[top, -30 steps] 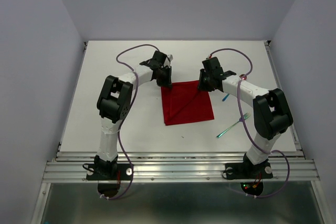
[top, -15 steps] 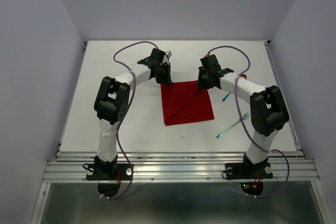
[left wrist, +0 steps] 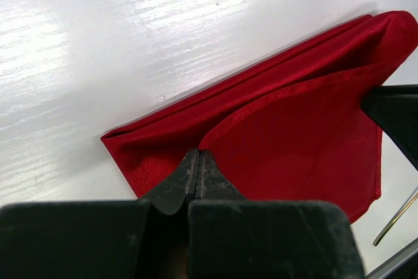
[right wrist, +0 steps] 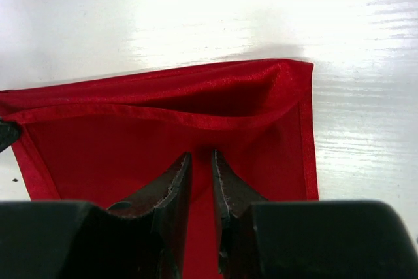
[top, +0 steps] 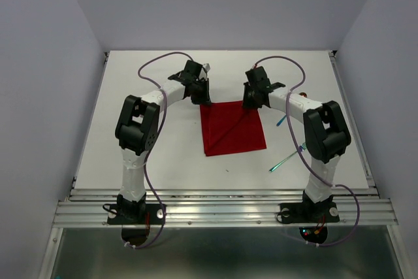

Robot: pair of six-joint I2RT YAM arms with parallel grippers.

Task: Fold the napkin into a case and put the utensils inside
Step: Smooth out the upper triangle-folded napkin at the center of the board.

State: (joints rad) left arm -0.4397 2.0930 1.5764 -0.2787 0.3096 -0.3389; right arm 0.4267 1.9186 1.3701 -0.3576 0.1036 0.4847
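**Folding stage: both grippers at the napkin's far corners**

You are in the folding step; nothing is packed yet. The napkin (top: 234,129) lies flat on the table (top: 163,155) between the arms as a rough square, with a diagonal crease across it. The far edge gapes a little, the top layer standing off the one beneath.

Your left gripper (top: 204,99) sits at the far left corner. Its jaws are closed, and the tips meet right on the hem of the top layer, seemingly pinching it. Your right gripper (top: 249,104) sits at the far right corner. Its jaws are nearly closed, with only a thin slit between them over the cloth. You cannot tell whether any cloth is caught there.

The fork (top: 287,159) lies to the right of the napkin, apart from it. A second slim handle (top: 281,121) peeks out beside the right arm.

The next move likely calls for opening the left gripper to let go of its corner, while the right stays at its own. Then back the left arm away to the far left without the cloth, so the napkin stays where it is. Check the right side's hold first.
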